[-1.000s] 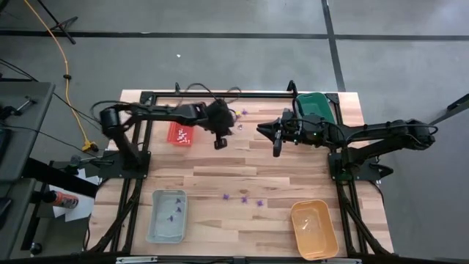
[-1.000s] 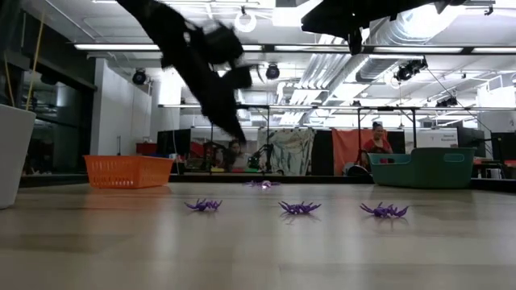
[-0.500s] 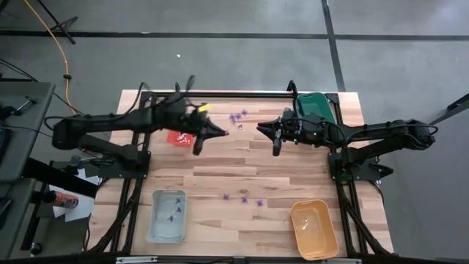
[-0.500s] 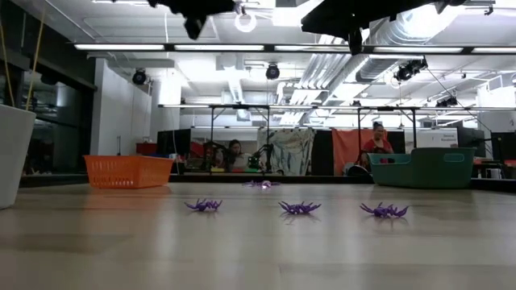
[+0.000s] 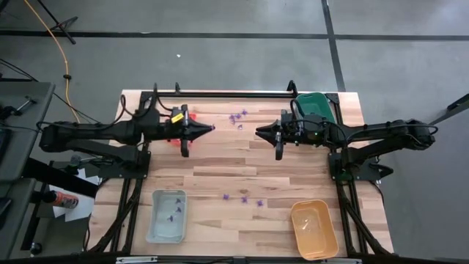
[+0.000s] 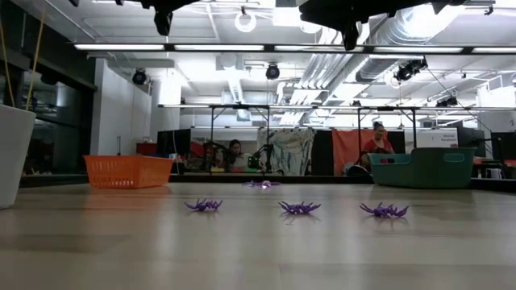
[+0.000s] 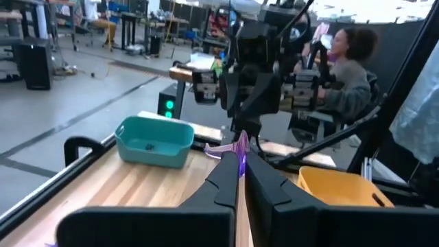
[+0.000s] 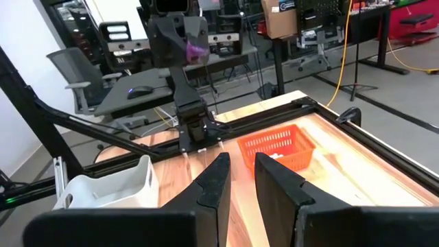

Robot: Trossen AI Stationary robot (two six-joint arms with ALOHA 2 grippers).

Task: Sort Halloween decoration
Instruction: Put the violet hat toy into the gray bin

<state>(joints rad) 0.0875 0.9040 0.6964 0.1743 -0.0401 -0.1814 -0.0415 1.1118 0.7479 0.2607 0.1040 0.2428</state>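
I have both arms stretched level above the bench (image 5: 242, 165), pointing at each other across the upper middle of the high view. My left gripper (image 5: 211, 128) has its fingers (image 7: 223, 180) closed on a purple piece (image 7: 240, 149), which sticks up from the tips in the left wrist view. My right gripper (image 5: 258, 131) hangs just across the gap from it with its fingers (image 8: 216, 180) slightly apart and nothing between them.

The rest of the decoration is scattered on the wood. A small purple cluster (image 5: 237, 116) lies near the upper edge of the bench, above the gap between the grippers. Three purple pieces (image 5: 243, 197) sit in a loose row in the lower middle of the high view; the low view shows them as spidery shapes (image 6: 299, 208) side by side in the centre. A few more purple bits (image 5: 176, 209) lie in the pale blue tray (image 5: 154, 220) at lower left.

The red tray (image 5: 174, 133) is mostly hidden under my left arm at upper left. The green tray (image 5: 322, 107) is at upper right and the orange tray (image 5: 315, 229) at lower right.
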